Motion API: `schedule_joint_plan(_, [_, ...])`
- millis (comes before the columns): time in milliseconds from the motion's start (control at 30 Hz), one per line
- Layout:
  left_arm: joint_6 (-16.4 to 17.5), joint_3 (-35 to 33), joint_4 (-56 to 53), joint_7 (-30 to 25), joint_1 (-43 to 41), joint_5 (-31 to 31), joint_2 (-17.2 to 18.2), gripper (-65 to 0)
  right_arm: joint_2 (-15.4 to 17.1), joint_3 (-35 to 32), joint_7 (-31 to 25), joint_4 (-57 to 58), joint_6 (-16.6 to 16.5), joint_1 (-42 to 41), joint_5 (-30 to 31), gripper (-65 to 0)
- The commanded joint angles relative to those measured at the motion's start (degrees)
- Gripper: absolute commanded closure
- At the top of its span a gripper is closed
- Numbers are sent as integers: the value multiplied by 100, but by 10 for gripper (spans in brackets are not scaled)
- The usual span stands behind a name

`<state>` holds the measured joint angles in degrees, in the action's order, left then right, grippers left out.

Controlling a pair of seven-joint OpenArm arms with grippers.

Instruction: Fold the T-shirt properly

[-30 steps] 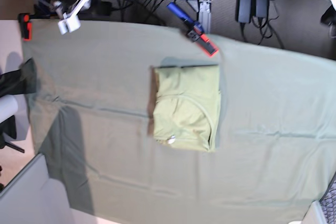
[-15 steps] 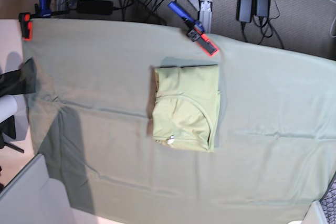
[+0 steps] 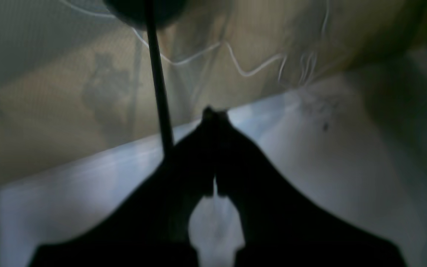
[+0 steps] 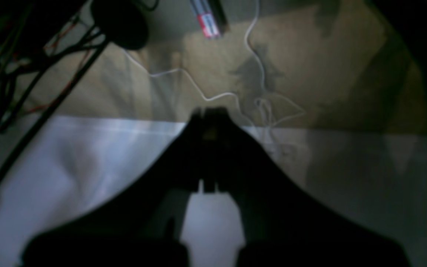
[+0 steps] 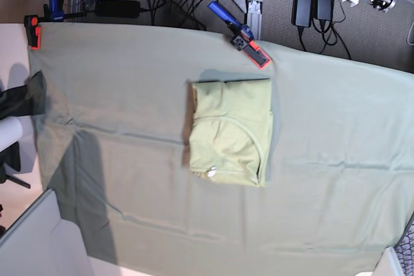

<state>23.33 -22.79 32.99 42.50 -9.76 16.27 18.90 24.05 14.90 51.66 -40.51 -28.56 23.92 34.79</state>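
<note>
Your T-shirt (image 5: 231, 132) lies folded mid-tabletop (image 5: 116, 82), long axis front to back. Both sets of fingers (image 3: 213, 118) (image 4: 209, 113) are pinched closed on nothing, well apart from it.

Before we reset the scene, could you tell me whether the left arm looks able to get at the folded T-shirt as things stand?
Probably yes: the T-shirt lies folded in the open on the table cloth, with nothing on top of it. The clamp sits apart. The left hand is shut and away from the table.
</note>
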Motion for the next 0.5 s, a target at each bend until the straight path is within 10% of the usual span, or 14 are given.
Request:
schedule_joint_plan(0, [-31, -85, -24, 39, 155, 39, -52, 0, -4, 2, 48, 24, 98, -105, -103, 0])
schedule_joint_plan(467, [-116, -302, -37, -98, 592, 55, -566, 0, -647, 2, -22, 90, 177, -1152, -369, 0])
